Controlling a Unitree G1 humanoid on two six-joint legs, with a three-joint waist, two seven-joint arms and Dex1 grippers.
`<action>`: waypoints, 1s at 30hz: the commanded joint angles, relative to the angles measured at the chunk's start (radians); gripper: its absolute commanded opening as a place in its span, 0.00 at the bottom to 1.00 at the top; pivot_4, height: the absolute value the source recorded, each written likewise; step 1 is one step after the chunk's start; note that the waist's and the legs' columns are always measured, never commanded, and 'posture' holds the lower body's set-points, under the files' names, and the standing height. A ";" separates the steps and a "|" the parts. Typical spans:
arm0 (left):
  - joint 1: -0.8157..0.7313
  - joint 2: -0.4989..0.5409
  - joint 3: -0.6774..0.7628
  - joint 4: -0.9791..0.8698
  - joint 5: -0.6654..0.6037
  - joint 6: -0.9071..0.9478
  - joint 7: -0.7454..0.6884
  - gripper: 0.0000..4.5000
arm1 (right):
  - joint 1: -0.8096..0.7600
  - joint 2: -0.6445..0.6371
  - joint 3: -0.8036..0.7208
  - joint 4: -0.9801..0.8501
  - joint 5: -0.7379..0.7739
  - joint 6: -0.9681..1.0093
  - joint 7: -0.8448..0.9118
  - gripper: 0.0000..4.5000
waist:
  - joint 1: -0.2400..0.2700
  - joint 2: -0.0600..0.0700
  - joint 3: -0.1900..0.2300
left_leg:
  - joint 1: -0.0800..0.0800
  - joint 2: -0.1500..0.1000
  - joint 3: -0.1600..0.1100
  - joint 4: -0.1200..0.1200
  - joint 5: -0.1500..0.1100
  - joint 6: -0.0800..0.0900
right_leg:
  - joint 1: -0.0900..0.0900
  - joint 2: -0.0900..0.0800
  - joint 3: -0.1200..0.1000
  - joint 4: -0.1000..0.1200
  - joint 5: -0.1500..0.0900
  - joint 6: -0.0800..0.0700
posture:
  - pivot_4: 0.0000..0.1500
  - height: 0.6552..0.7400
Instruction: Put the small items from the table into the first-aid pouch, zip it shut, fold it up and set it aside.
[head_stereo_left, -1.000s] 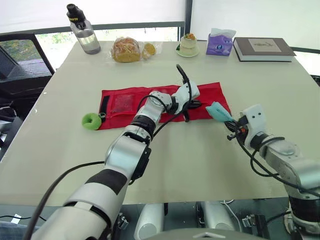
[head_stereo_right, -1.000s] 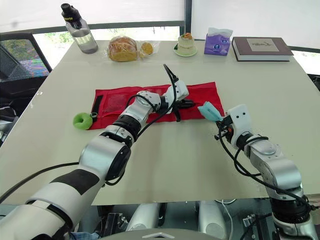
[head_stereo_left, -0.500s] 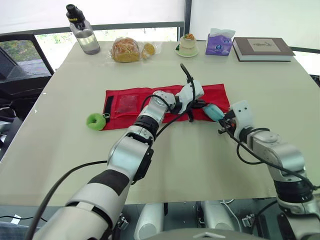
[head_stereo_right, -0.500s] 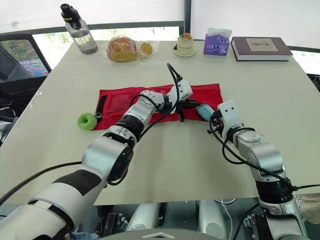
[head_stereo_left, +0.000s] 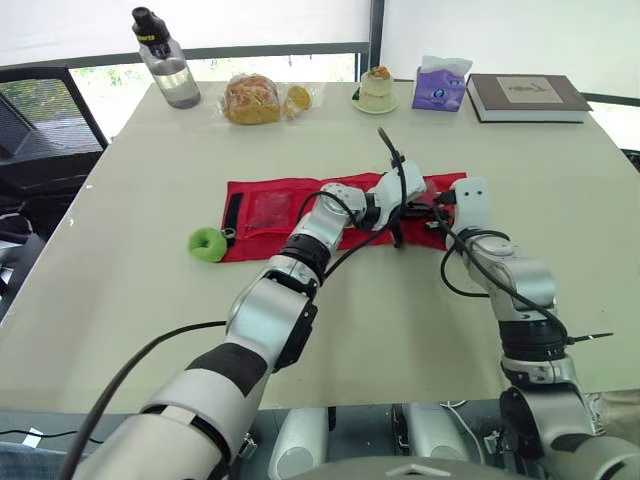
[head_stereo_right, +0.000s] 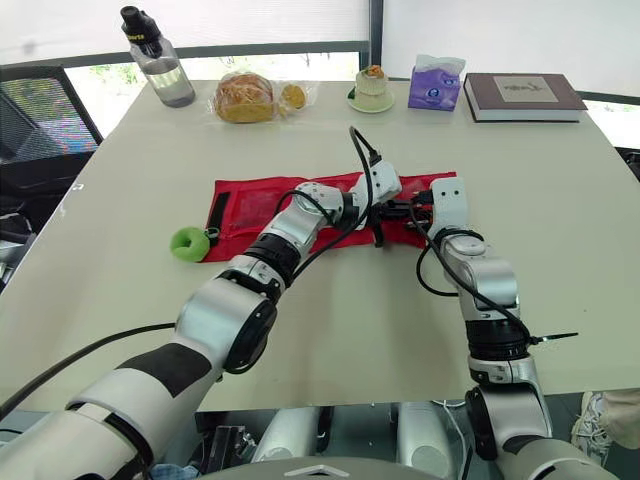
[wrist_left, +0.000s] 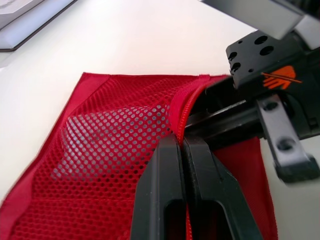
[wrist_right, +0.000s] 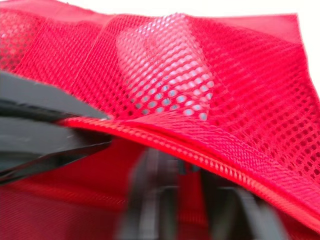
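The pouch (head_stereo_left: 270, 205), soft, light red mesh, lies mid-bench (head_stereo_left: 400, 330). At its three-o'clock end the left gripper (wrist_left: 182, 145) has its jaws pinched on the zip lip, likely the best hold. The right gripper (head_stereo_left: 437, 208) is beside it, and its state cannot be told.

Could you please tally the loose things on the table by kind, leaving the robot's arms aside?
Food: 2 (bagged bread, small cake)
Bottle: 1
Tissue pack: 1
Book: 1
Red pouch: 1
Green roll: 1
Total: 7
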 joint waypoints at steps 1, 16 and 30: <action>-0.021 -0.025 0.012 -0.021 -0.019 -0.004 0.025 0.00 | 0.038 -0.032 -0.008 -0.122 0.030 0.029 0.055 0.56 | 0.002 0.000 0.000 | 0.000 0.000 0.000 0.000 0.000 0.000 | 0.000 0.000 0.000 0.000 0.000 0.000 | 1.00 1.00; -0.057 -0.091 0.027 0.034 -0.038 -0.004 0.052 0.07 | 0.400 -0.280 -0.191 -0.555 0.195 0.082 0.290 1.00 | 0.003 0.000 0.000 | -0.001 0.000 0.000 0.001 0.000 0.000 | 0.000 0.000 0.000 0.000 0.000 0.000 | 1.00 1.00; 0.194 0.119 0.056 -0.483 -0.212 0.211 -0.254 0.99 | 0.322 -0.203 -0.204 -0.263 0.147 -0.108 0.234 1.00 | -0.027 0.002 -0.001 | 0.001 0.001 0.001 -0.001 0.000 0.000 | 0.000 0.001 0.002 0.000 0.000 0.000 | 1.00 1.00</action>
